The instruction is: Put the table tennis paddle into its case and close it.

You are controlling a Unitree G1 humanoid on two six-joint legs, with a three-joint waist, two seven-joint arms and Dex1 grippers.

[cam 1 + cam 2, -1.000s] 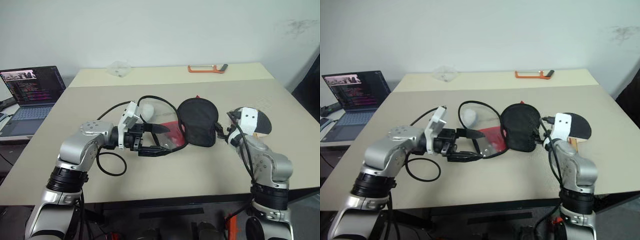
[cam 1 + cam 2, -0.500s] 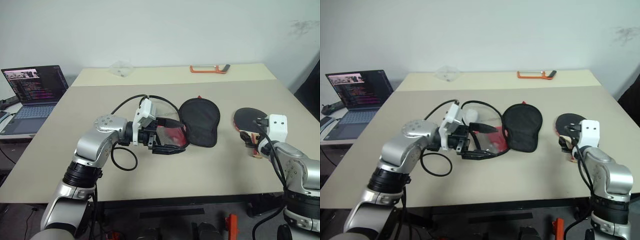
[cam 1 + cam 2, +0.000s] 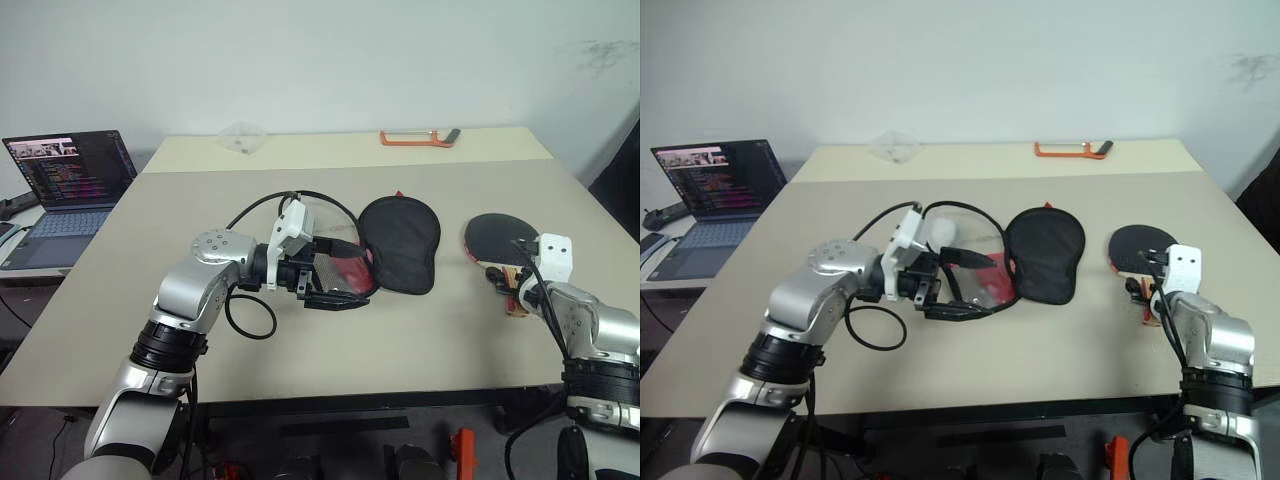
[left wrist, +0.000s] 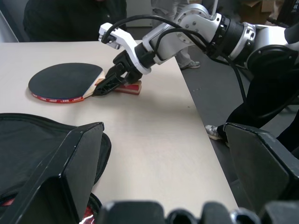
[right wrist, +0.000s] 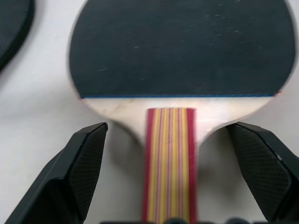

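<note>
The wide beige tabletop [image 3: 420, 330] carries everything. On it the soft paddle-shaped black fabric case with red lower part [image 3: 398, 240] lies unzipped near the middle, its near edge between the spread fingers of the left hand [image 3: 335, 272], though whether they touch the fabric I cannot tell. Well apart to its right lies the round black rubber-faced table tennis paddle with striped wooden handle [image 5: 180, 70], handle between the wide-spread fingers of the right hand [image 3: 1145, 295], not yet gripped. Picking up, inserting and zipping all remain

Silver arms, black cables, white wrist brackets
</note>
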